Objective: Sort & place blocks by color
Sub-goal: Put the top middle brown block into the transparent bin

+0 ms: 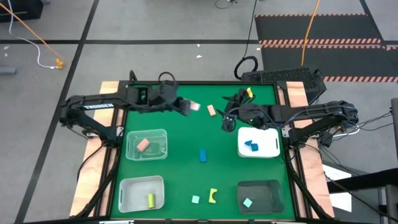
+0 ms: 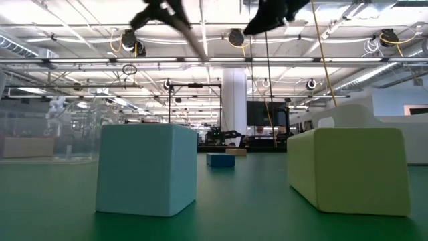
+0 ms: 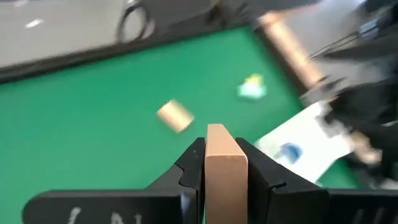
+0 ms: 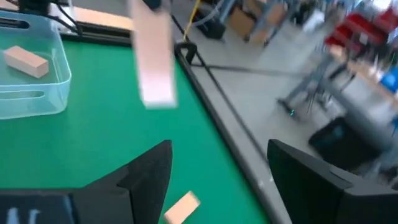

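- A tan block (image 3: pixel 226 177) is being pinched between the fingers of the left gripper (image 1: pixel 189 107), above the far middle of the green table (image 1: pixel 186 134); in the left wrist view the block's long axis is being carried in line with the fingers, its end pointing forward past their tips.
- In the right wrist view the same block (image 4: pixel 153 56) is being seen in the air with its long axis roughly upright.
- A second tan block (image 1: pixel 211 110) is being left lying on the mat just beside the left gripper, between the two grippers.
- The right gripper (image 1: pixel 228 121) is being held above the table near the white tray (image 1: pixel 271 149), with its fingers (image 4: pixel 146 171) spread apart and nothing between them.
- Blue blocks (image 1: pixel 251 145) are being held in the white tray.
- Another tan block (image 1: pixel 143 145) is being held in the clear tray (image 1: pixel 129 138) on the left side, lying flat.
- A yellow-green block (image 1: pixel 150 200) is being held in the near-left tray (image 1: pixel 124 186), its long axis running from near to far.
- A light teal block (image 1: pixel 247 203) is being held in the dark tray (image 1: pixel 273 190).
- A blue block (image 1: pixel 203 155) is lying loose at mid-table, its long axis running from near to far.
- A teal cube (image 1: pixel 195 199) and a yellow-green piece (image 1: pixel 213 195) are lying loose near the front edge, close together but apart.
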